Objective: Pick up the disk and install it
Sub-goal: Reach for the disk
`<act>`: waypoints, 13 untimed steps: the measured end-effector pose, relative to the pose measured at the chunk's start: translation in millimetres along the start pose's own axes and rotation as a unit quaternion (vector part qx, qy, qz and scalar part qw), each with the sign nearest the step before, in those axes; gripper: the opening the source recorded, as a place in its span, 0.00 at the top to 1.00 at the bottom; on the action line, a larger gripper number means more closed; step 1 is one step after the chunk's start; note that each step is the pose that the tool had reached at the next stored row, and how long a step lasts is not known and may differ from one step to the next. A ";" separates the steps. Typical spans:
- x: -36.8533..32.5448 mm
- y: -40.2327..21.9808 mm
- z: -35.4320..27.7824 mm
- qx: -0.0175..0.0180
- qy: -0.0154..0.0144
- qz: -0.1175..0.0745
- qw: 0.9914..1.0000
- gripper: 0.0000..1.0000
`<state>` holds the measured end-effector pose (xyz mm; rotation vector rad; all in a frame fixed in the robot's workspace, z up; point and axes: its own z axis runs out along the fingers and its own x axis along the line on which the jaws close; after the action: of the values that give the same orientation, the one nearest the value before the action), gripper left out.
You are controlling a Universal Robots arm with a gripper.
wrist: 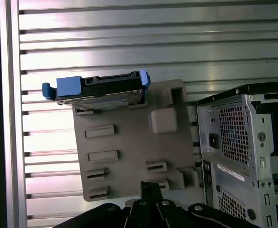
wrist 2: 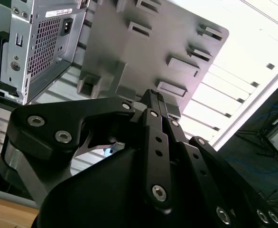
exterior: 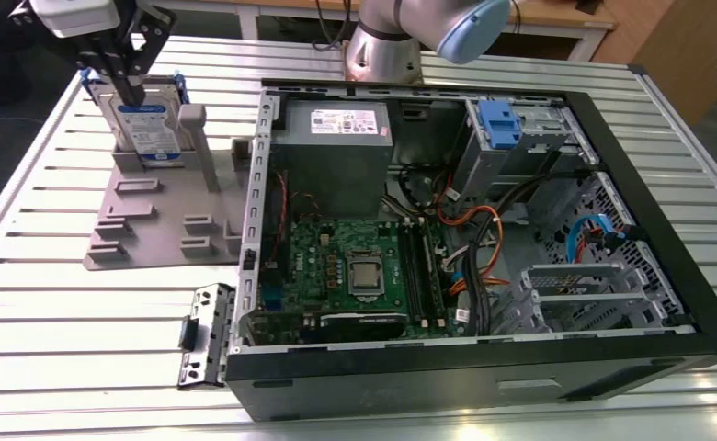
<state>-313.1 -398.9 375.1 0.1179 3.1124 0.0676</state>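
Disk (exterior: 148, 124), flat silver metal with blue plastic rails, stands on edge in a slot of the grey moulded holder (exterior: 150, 220) on the ribbed metal counter (exterior: 64, 322), beside the open computer case (exterior: 482, 372). The black pincer (exterior: 122, 83) hangs just above it, clenched and empty.

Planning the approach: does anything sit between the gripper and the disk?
Nothing visible. In the exterior view the gripper hangs over the top of the disk, which stands upright in its grey holder. The holder's post stands beside the disk, not over it.
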 end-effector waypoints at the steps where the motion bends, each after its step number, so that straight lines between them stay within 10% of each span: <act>1: 0.6 -0.1 0.2 0.000 0.000 0.000 1.000 0.90; 13: 7.3 -0.7 2.3 0.000 0.000 0.000 1.000 0.90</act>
<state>-320.4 -398.9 372.6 0.1179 3.1124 0.0677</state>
